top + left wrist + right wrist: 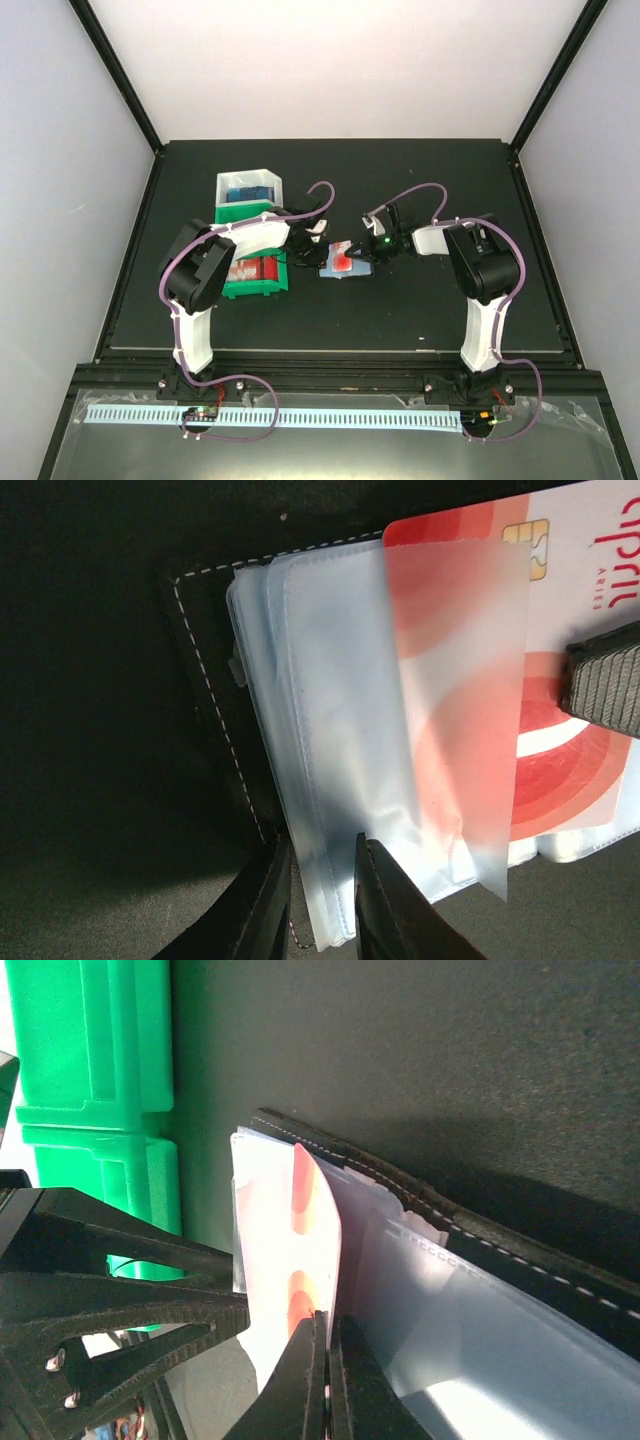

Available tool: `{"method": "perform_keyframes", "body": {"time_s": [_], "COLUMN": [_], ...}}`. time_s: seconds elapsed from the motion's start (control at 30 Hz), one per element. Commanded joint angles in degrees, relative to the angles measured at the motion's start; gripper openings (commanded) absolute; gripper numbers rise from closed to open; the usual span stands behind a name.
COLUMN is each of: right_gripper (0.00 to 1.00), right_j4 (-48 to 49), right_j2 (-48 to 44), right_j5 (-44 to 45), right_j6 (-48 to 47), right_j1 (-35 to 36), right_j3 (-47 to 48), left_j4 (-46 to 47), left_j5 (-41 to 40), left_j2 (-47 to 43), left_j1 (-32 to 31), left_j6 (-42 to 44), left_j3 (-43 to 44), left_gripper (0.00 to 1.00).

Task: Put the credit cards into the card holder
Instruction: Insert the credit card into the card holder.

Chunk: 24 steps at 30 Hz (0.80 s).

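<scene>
Buckling looks the main risk, since the right claw (328, 1320), pinched tight on the red-and-white plastic credit card (580, 600) half inside a clear pocket (450, 700), may bend it if pushed askew, while the left claw (322, 845), barely apart, clamps the near edge of the black folding card holder (320, 680) lying open in the middle of the black tabletop (420, 300).

Left wrist view: on the credit card (575, 590) I read small red lettering, apparently "ARIES", beside larger red letters I cannot decipher.
</scene>
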Motion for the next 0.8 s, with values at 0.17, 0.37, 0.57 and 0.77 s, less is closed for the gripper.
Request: {"method": "perform_keyframes", "body": {"time_s": [0.17, 0.37, 0.57, 0.77], "right_gripper": [0.04, 0.04, 0.04, 0.04], "right_j4": [-0.36, -0.14, 0.21, 4.38], "right_j2": [3.70, 4.79, 4.92, 4.82], "right_j5": [-2.83, -3.83, -2.10, -1.36], "right_j6": [0.68, 1.84, 2.76, 6.72], "right_j1": [1.31, 2.03, 3.47, 4.44], "right_j3": [-0.94, -0.14, 0.35, -0.61], "left_j4": [-1.77, -1.77, -1.77, -1.73], "left_j5": [-1.35, -1.15, -0.86, -0.79], "left_j2": [0.69, 0.76, 0.89, 0.56], "left_j1": [-0.53, -0.50, -0.54, -0.52], "left_j6": [-0.43, -0.35, -0.44, -0.44], "left_j3": [-1.07, -0.99, -0.99, -1.30], "left_gripper": [0.17, 0.10, 0.09, 0.09]}}
